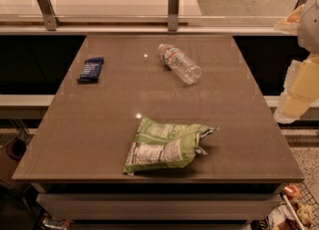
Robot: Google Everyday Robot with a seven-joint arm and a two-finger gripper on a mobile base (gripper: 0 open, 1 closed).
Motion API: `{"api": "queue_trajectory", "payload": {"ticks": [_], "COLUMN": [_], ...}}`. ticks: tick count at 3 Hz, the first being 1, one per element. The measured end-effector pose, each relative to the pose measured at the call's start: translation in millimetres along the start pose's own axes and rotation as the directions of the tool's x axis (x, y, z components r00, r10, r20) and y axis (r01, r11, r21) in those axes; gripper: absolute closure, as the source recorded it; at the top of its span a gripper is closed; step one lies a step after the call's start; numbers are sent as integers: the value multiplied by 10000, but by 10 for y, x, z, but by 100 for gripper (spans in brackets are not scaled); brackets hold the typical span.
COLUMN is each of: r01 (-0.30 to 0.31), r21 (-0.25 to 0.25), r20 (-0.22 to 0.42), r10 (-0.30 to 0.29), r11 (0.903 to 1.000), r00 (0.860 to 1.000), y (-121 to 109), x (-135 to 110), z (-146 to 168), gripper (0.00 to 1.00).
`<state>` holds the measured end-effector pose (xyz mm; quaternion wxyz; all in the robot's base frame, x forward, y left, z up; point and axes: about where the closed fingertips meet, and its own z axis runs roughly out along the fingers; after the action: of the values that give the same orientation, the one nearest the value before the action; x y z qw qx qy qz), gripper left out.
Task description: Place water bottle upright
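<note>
The water bottle point(179, 63) is a small clear ribbed plastic bottle lying on its side on the brown table point(99, 124), in the far middle part. Its white cap end points to the far left and a thin label sits near its neck. My gripper point(295, 105) is at the right edge of the view, beyond the table's right side, seen only as white and pale yellow parts of the arm. It is well to the right of the bottle and not touching it.
A dark blue snack bar wrapper point(90, 69) lies at the far left of the table. A green chip bag point(164, 147) lies near the front middle. A glass rail with metal posts point(173, 7) runs behind the table's far edge.
</note>
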<state>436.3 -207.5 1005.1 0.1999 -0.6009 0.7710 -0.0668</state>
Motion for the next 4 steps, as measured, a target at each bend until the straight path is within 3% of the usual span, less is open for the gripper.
{"api": "queue_trajectory", "payload": {"ticks": [1, 2, 3, 4], "r01": [0, -579, -1622, -2692], "r21": [2, -24, 12, 40], "r20": [1, 165, 611, 1018], "r10": [0, 579, 1618, 2675], "r11": [10000, 9983, 9868, 9631], "r00": [10000, 9982, 9849, 9582], "y": [0, -94, -284, -469], "x": [0, -6, -78, -180], "z": [-1, -14, -32, -4], "gripper": [0, 0, 0, 0]}}
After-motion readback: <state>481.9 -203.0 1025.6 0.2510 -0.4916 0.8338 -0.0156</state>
